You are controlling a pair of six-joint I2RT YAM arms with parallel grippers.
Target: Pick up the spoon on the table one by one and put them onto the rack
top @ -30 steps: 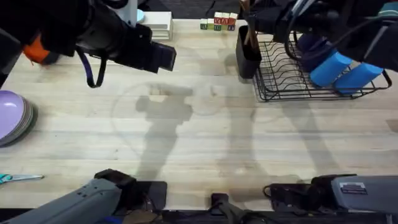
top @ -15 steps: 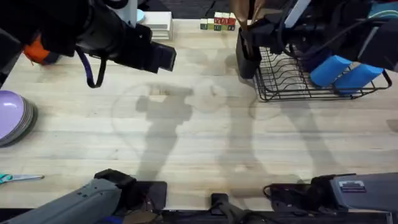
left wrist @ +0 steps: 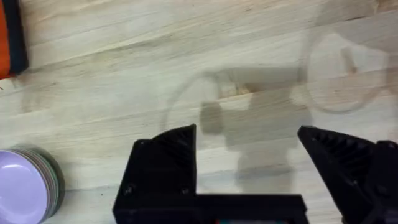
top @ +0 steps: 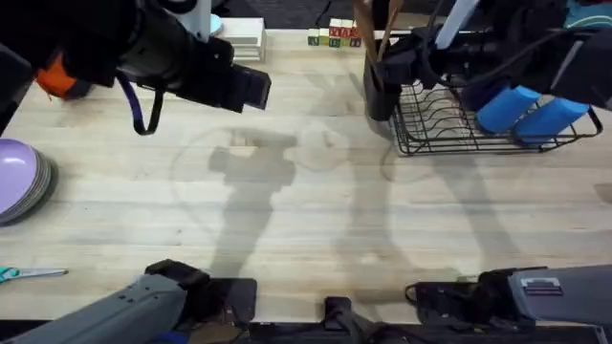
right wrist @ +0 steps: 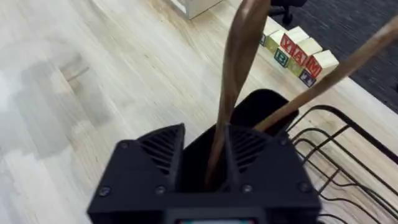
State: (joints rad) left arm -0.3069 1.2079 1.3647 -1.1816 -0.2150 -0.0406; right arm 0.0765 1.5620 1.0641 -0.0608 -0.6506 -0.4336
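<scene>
On the pale wooden table [top: 316, 210], near the arm bases, nothing is being handled; no spoon is seen lying on the bare wood. To the near left of the rack, a stack of purple plates [top: 21, 180] is set at the table's left edge. Well to the left of the rack, the left gripper [left wrist: 249, 168] is held above the wood, its black fingers spread wide with nothing between them.

Farther off, the black wire rack [top: 478, 119] is placed at the table's far right, with its solid black caddy [top: 381, 88] on the end nearest the middle. Directly over the caddy, the right gripper [right wrist: 205, 168] is opening around the handle of the darker spoon [right wrist: 239, 68], which is nearly upright, its lower end hidden behind the fingers. A lighter spoon [right wrist: 336, 78] is seen leaning in the caddy already. Lettered toy blocks [top: 335, 36] are set just beyond the caddy.

The step in hand is judged to be the placing of the second spoon. Next, the grip is likely to be fully released and the arm lifted straight up, so that neither handle is snagged.
</scene>
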